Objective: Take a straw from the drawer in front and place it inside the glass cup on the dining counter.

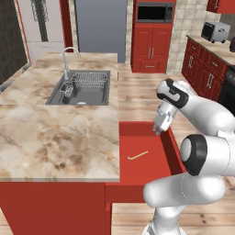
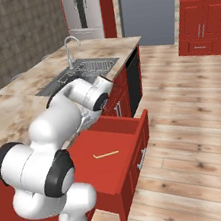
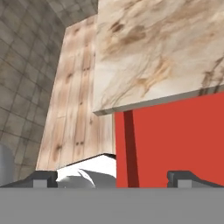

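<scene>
Red-cabinet kitchen, wood plank floor. Landmark: wide shallow red drawer (image 1: 147, 160), pulled open.

Near: thin pale yellow-tan straw (image 1: 137, 156) lies flat on drawer floor, untouched.

Above drawer's far edge: white arm's two-finger gripper (image 1: 158, 129), jaws spread wide, holding nothing, well clear of straw.

Beyond drawer: long beige-brown marble dining counter (image 1: 50, 133) with steel sink (image 1: 82, 89).

Clear glass cup: cannot make out.

Progress judgement: drawer open; grasp, carry, drop into cup all left.

Writing, brands: none readable.
</scene>
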You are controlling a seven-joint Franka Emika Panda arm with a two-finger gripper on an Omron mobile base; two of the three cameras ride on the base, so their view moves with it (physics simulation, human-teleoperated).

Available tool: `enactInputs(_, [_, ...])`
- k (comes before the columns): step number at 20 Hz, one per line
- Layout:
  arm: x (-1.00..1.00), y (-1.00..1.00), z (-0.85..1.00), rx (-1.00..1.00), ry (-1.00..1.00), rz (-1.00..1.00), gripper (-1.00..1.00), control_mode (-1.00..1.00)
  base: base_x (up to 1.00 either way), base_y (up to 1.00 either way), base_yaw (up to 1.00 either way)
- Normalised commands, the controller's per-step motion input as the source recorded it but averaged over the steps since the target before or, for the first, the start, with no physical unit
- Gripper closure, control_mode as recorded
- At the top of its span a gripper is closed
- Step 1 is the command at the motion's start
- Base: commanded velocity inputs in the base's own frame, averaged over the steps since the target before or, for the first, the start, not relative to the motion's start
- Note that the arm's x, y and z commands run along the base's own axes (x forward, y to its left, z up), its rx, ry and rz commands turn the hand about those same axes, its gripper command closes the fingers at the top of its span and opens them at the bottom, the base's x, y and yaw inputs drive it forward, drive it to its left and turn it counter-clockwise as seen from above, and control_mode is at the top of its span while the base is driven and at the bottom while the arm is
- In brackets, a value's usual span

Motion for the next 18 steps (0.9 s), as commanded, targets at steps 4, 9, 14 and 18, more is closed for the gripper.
enactInputs(4, [0.0, 0.06, 0.0, -0.07, 0.01, 0.11, -1.0, -1.0, 0.0, 0.0, 0.0])
enactInputs(9, [0.0, 0.07, -0.06, -0.09, -0.04, 0.13, -1.0, -1.0, 0.0, 0.0, 0.0])
enactInputs(14, [0.0, 0.08, -0.05, -0.1, -0.08, 0.14, -1.0, -1.0, 0.0, 0.0, 0.0])
enactInputs(18, [0.0, 0.04, -0.01, -0.09, -0.15, 0.12, -1.0, -1.0, 0.0, 0.0, 0.0])
